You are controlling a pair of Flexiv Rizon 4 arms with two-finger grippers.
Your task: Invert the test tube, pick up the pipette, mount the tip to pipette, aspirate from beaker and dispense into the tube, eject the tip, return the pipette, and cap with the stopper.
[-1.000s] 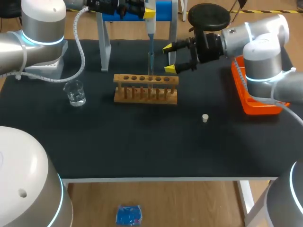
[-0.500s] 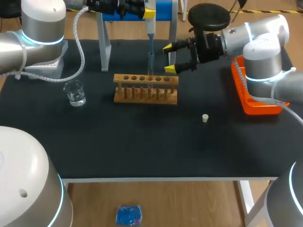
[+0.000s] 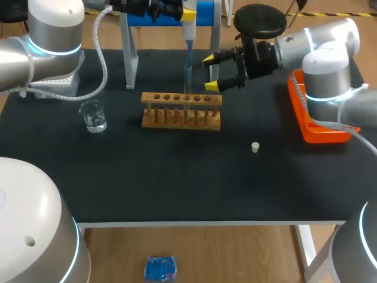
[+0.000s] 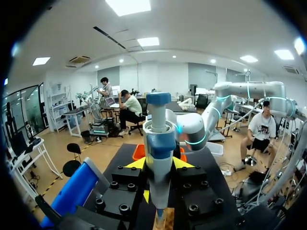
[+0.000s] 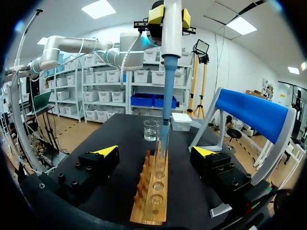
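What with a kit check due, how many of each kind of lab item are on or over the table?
Pipette: 1
Pipette tip: 1
Test tube: 1
Tube rack: 1
Beaker: 1
Stopper: 1
Orange tray: 1
Pipette stand: 1
Tip box: 1
Total: 9

The pipette in the left hand is white with blue bands and a blue cap, and its tip is translucent blue. Both hands are black with bright yellow fingertips. Ahead of the right hand, the rack is pale brown wood. The beaker is clear, the stopper off-white, the tray orange and the surface black.
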